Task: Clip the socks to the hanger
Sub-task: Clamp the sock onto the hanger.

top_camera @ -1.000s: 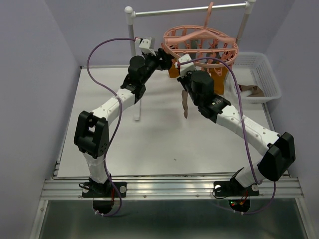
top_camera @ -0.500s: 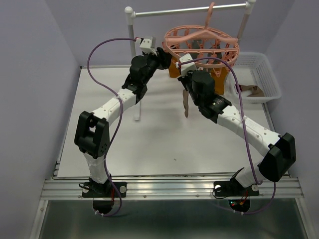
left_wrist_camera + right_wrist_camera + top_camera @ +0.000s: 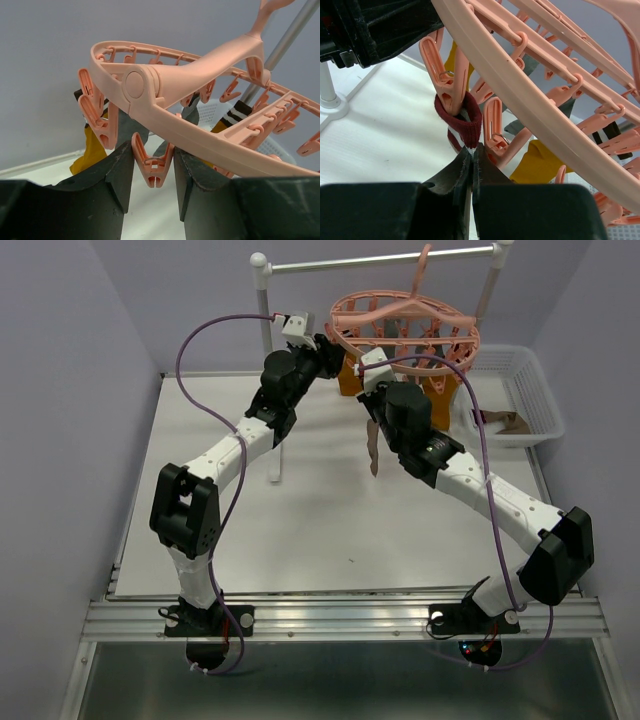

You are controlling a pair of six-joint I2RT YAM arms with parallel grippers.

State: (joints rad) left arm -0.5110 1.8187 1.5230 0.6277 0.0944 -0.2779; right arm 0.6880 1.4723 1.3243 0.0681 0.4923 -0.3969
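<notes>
The left tool (image 3: 153, 152) and the right tool (image 3: 471, 152) both work at the near-left rim of the hanger, high over the white counter (image 3: 300, 530). Behind them stands the white-posted metal rail stand (image 3: 380, 260), and from its bar hangs the salmon-pink plastic round drying hanger (image 3: 200, 142). A white mesh basket (image 3: 505, 352) sits on the counter to the right with another sock in it. An orange-mustard sock (image 3: 535, 167) and some grey ones already dangle from clips on the ring.

The long brown sock with a maroon cuff (image 3: 372, 450) hangs down from the right tool. Its cuff loops round the lower tip of one salmon-pink clip (image 3: 447, 80).

The risk is that the cuff only wraps the outside of the clip. I cannot tell whether any fabric lies between the clip's jaws. If not, the sock would drop once released. The free-swinging hanger could also tilt away under the squeeze, so the clip slips out.

The left tool is narrowed, its two fingers pressing on either side of that clip's upper legs. The right tool is pressed together, pinching the cuff just below the clip.
</notes>
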